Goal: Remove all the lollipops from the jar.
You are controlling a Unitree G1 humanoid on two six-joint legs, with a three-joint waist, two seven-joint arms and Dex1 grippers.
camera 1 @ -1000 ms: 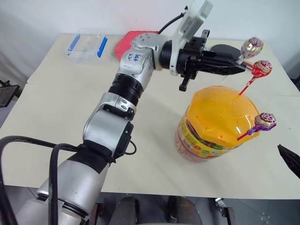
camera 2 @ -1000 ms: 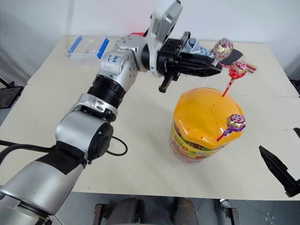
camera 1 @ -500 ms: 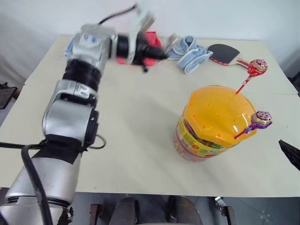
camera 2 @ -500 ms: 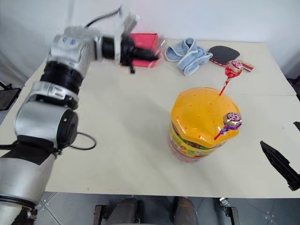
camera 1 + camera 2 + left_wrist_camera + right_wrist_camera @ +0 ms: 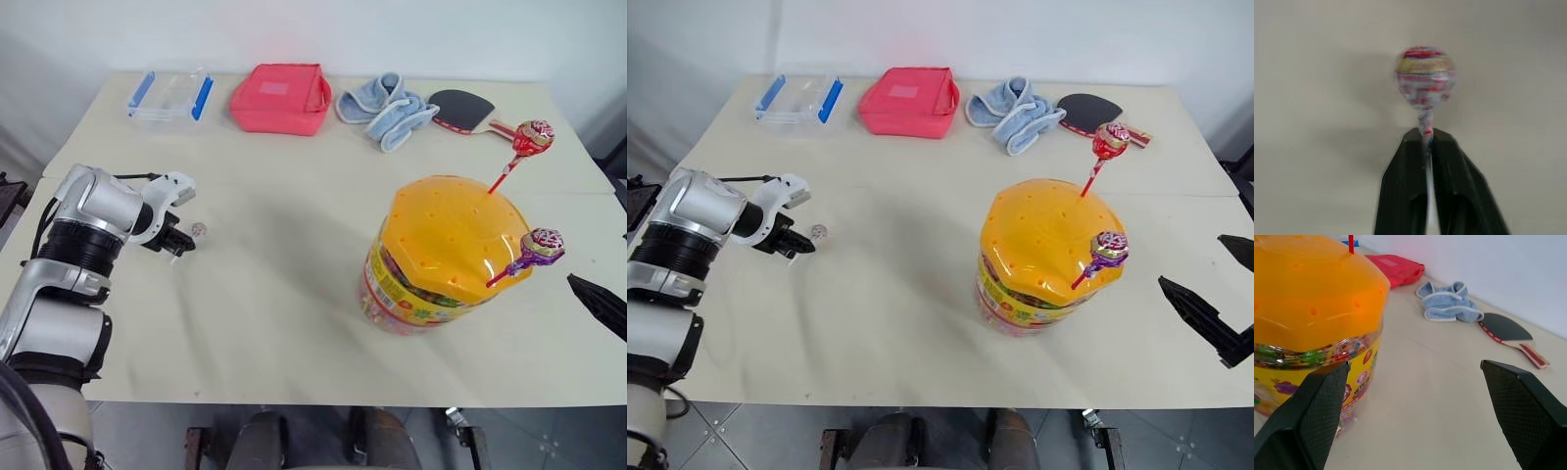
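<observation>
My left arm has swung from above the jar (image 5: pixel 446 257) down to the surface's (image 5: pixel 294 294) left side, fingers (image 5: pixel 1449 196) nearly together, pinching the silver-red lollipop's (image 5: pixel 1424 77) stick. My right fingers (image 5: pixel 1520 411) spread wide beside the jar, where two lollipops (image 5: pixel 542 242) remain.

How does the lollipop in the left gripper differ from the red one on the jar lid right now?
The silver-red lollipop is low over the table far from the jar, its stick pinched in the left gripper; the red lollipop stands with its stick in the lid, untouched. The first has a silver-red striped wrapper; the second is mostly red. The first's stick looks white, the second's red. Both are small round wrapped candies on thin sticks.
</observation>
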